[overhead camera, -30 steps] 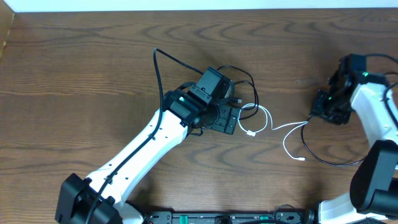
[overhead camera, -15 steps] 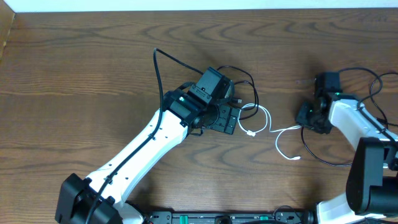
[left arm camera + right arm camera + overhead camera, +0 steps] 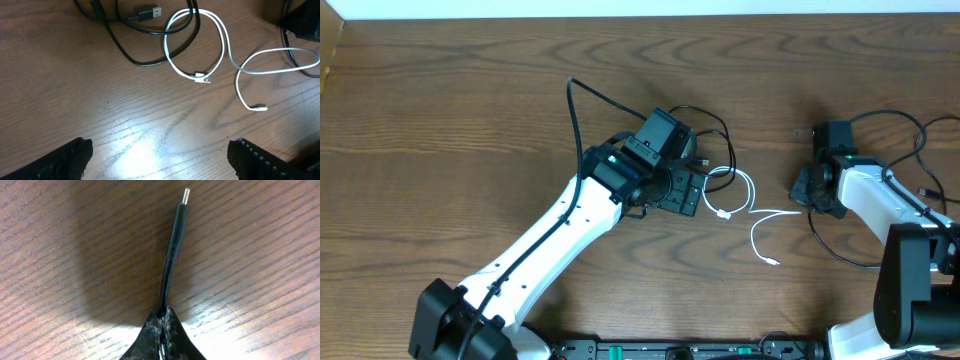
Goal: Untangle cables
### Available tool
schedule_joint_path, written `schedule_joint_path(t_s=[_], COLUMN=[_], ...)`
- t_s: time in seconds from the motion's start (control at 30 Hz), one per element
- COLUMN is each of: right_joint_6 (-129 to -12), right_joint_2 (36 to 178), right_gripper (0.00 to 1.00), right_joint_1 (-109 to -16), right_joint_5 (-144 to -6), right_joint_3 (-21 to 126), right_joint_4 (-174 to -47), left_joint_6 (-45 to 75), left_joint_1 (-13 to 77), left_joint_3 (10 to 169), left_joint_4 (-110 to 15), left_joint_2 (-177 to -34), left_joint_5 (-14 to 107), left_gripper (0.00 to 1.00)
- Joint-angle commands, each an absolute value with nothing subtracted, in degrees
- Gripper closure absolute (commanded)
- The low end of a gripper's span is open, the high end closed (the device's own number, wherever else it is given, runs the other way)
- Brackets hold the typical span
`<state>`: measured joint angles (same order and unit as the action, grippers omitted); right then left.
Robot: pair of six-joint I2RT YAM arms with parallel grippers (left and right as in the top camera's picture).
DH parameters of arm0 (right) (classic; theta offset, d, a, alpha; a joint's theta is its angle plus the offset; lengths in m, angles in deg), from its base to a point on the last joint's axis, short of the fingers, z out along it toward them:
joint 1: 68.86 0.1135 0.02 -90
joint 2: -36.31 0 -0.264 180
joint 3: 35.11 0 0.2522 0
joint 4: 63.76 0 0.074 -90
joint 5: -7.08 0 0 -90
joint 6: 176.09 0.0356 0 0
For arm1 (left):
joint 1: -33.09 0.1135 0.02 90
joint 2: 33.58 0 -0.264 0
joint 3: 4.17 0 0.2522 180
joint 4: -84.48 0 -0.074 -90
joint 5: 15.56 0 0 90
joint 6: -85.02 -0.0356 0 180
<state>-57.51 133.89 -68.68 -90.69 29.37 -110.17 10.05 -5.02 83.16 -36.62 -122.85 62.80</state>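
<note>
The cables lie in the middle of the table. A white cable (image 3: 748,190) loops there, and its loose tail ends at a small plug (image 3: 775,262). A black cable (image 3: 712,125) loops through it; its silvery plug (image 3: 150,11) shows in the left wrist view beside the white cable (image 3: 220,45). My left gripper (image 3: 682,190) hovers open just left of the loops, with its fingers (image 3: 65,159) wide apart over bare wood. My right gripper (image 3: 808,190) is shut on a black cable (image 3: 172,250), and that cable's plug tip (image 3: 185,195) sticks out ahead of the jaws.
Thicker black arm cables arc around the right arm (image 3: 900,215) at the right edge and over the left arm (image 3: 570,215). The table's far edge (image 3: 640,14) runs along the top, and the robot base rail (image 3: 680,350) sits at the front.
My right gripper moved left toward the white cable and closed fully on the black cable. The white cable's loose tail slid left. The left arm stayed still and open.
</note>
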Motion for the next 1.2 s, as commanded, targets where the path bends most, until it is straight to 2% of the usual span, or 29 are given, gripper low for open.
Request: schedule_joint_path(t_s=[0.0,0.17,0.33,0.67,0.93,1.17], right_joint_6=[-57.0,-59.5,-62.1,-61.3,-61.3,-61.3], right_joint_2=[134.0,133.0,129.8,121.5,120.9,121.1], right_gripper=[0.99,0.99,0.99,0.99,0.99,0.99], right_joint_1=[-68.4,-69.4,-72.7,-87.5,-97.9,-103.5], right_joint_5=[-92.0,-92.0,-96.1,-98.4,-103.2,-103.4], right_joint_3=[28.1,30.5,38.9,55.4,56.1,56.1], right_joint_4=[-110.5,-110.7,-114.8,-113.3,-111.6,-111.8], left_joint_6=[10.3,10.3,10.3,10.3,10.3,10.3], left_joint_1=[-5.1,-5.1,-5.1,-5.1,-5.1,-5.1], left_joint_3=[82.9,82.9,82.9,82.9,82.9,82.9], left_joint_4=[-36.2,-35.7,-35.5,-35.2,-35.2,-35.0], left_joint_2=[-123.3,-123.3,-123.3,-123.3,-123.3,-123.3], left_joint_5=[63.5,63.5,63.5,63.5,63.5,63.5], left_gripper=[0.09,0.09,0.09,0.09,0.09,0.09])
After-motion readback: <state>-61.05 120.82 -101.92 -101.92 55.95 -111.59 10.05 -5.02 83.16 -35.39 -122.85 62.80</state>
